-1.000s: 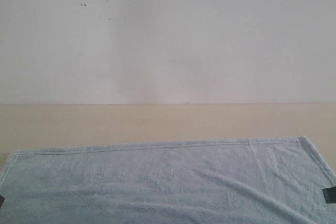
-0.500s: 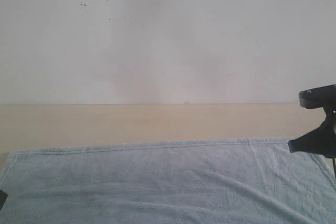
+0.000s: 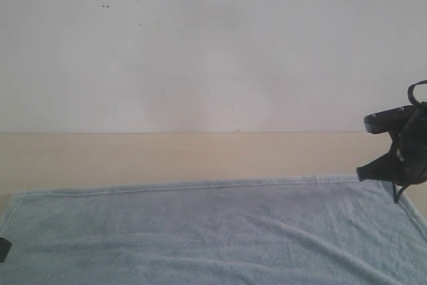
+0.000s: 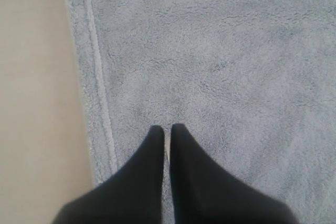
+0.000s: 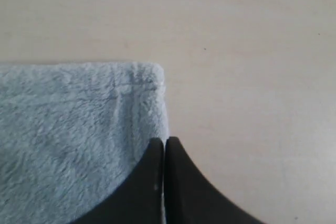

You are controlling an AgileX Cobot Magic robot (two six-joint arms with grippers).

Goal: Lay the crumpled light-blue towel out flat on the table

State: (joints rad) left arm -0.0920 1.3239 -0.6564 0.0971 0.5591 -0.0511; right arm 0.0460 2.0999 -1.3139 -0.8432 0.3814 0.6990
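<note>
My right pincer [image 5: 165, 140] closed, at towel [image 3: 200, 231] corner | my left pincer [image 4: 167, 127] closed, over towel near edge | towel flat on tabletop [image 3: 167, 155]

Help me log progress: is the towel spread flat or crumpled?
Spread, where visible: the towel lies flat on the table, far hem straight, shallow creases only. Near edge out of view.

The table [image 3: 200, 155] is pale beige and plain. The towel [image 3: 200, 231] lies flat directly on it, light blue, its hemmed far edge straight, with faint creases towards the right.
</note>
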